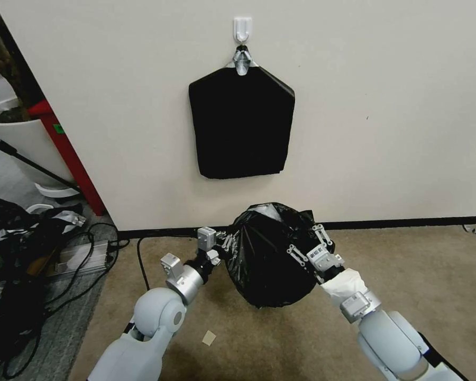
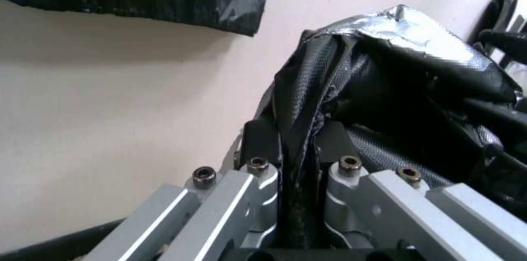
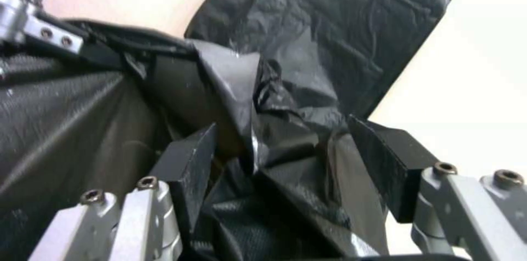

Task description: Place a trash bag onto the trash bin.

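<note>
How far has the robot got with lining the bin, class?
Done: the bag is draped over the bin, hiding it entirely. In hand: the left end effector is pinched shut on a fold of bag at its left edge; the right end effector sits open around bunched plastic on the other side. Left: the crumpled top near the wall isn't smoothed down, and whether the rim is seated cannot be seen.

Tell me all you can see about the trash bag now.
The trash bag is thin, crinkly, glossy black plastic with grey sheen, draped as a rounded mound near the wall's foot. The left gripper pinches a fold at one side; the right gripper stands open around bunched plastic on the other side.
</note>
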You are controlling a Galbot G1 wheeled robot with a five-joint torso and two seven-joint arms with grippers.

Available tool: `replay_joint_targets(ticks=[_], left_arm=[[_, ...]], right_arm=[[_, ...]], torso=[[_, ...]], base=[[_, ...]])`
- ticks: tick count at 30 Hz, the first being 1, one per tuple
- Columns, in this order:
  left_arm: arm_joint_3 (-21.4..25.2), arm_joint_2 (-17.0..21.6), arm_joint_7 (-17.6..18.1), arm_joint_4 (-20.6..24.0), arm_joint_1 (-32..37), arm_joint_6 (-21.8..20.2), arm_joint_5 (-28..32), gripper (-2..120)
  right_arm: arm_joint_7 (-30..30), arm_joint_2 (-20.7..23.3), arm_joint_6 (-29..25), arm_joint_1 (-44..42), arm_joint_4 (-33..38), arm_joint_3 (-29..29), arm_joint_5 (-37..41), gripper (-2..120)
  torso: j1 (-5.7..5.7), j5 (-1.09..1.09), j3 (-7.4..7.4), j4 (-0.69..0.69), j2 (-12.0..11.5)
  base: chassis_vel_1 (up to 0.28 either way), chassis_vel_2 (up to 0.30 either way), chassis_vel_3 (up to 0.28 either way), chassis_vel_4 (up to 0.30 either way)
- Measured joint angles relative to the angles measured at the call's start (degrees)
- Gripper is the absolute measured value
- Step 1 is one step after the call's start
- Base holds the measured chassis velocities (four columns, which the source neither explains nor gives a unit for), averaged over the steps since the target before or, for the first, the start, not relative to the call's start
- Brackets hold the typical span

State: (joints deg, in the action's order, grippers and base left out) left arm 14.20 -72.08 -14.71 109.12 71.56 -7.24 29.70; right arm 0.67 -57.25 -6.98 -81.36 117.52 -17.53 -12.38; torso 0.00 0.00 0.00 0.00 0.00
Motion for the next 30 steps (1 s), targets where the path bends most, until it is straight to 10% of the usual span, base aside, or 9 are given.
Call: replay_joint_targets(ticks=[22,30], left_arm=[[-0.54,0.58,-2.28,-1.17,-0.06,1.82,-4.83,7],[-0.28,0.88,-7.24,-1.77,-0.16,3.12,-5.3,7]], right_arm=[[-0.03,2.56,3.37,1.71,2.36,-0.07,4.35,1],[-1.61,4.86,3.91,7.98,-3.18,-1.84,9.29,0]], torso=[[0.0,0.0,0.0,0.0,0.0],[0.0,0.0,0.0,0.0,0.0]], base=[[0.0,0.0,0.0,0.0],[0.0,0.0,0.0,0.0]])
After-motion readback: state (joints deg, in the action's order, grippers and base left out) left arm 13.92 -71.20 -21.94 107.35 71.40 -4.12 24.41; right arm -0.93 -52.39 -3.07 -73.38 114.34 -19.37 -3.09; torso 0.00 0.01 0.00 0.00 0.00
